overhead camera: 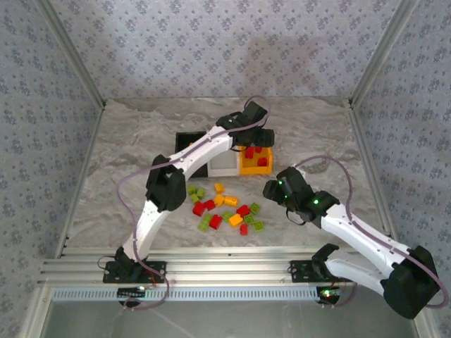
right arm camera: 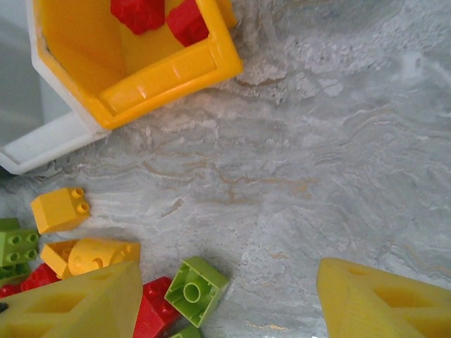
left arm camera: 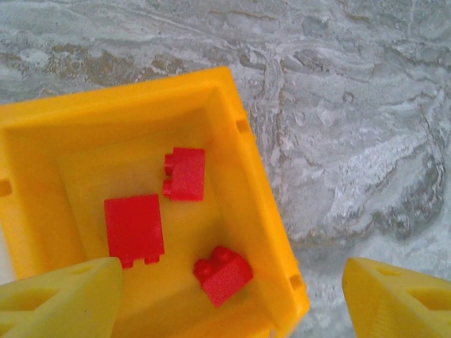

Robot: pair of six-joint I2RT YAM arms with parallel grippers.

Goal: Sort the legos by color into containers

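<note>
My left gripper (overhead camera: 263,139) (left arm camera: 232,276) hangs open over the orange bin (overhead camera: 246,167) (left arm camera: 257,190), nothing between its yellow fingers (left arm camera: 63,299). Three red legos lie inside the bin: one (left arm camera: 184,173) toward the back, a flat one (left arm camera: 134,229), and one (left arm camera: 223,274) by the near wall. The white bin (overhead camera: 224,163) and black bin (overhead camera: 187,139) stand to the left of it. A loose pile of red, green and yellow legos (overhead camera: 225,208) lies in front of the bins. My right gripper (overhead camera: 273,189) (right arm camera: 229,282) is open just right of the pile, an upturned green lego (right arm camera: 196,289) near its left finger (right arm camera: 77,303).
In the right wrist view, yellow legos (right arm camera: 60,209) (right arm camera: 91,255) and a red lego (right arm camera: 151,310) lie left of the open jaws, with the orange bin's corner (right arm camera: 169,70) and white bin (right arm camera: 42,144) beyond. Bare marble table (overhead camera: 317,134) lies to the right; walls enclose the sides.
</note>
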